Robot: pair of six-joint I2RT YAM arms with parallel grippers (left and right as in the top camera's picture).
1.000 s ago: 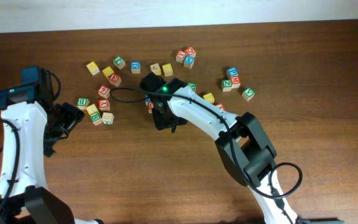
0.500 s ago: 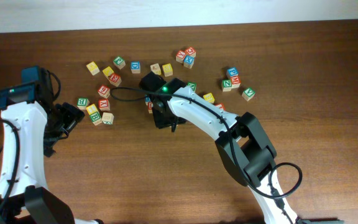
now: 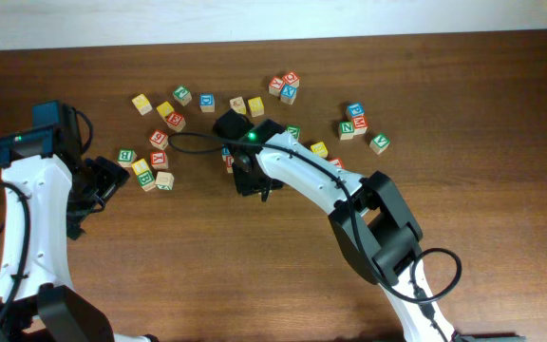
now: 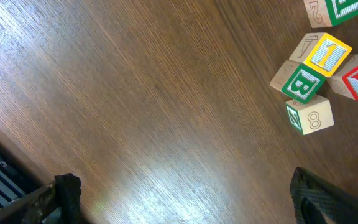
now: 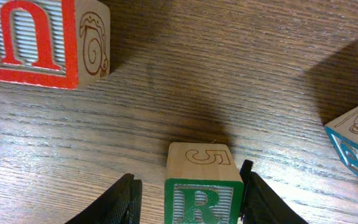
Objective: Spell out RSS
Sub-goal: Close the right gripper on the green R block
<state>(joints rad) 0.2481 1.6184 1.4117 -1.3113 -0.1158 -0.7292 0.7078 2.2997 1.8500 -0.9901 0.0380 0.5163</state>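
The square wooden R cube (image 5: 202,190), green-bordered with a ridged face, sits on the grained tabletop (image 5: 229,74) between the right gripper's (image 5: 188,198) dark jaws, with a gap on one side. The left gripper (image 4: 182,199) gapes wide.

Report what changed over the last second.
Nothing visibly moved. The right tool stays straddling the green R cube, not yet clamped; the left tool stays open near the green B cube; the other cubes lie as before.
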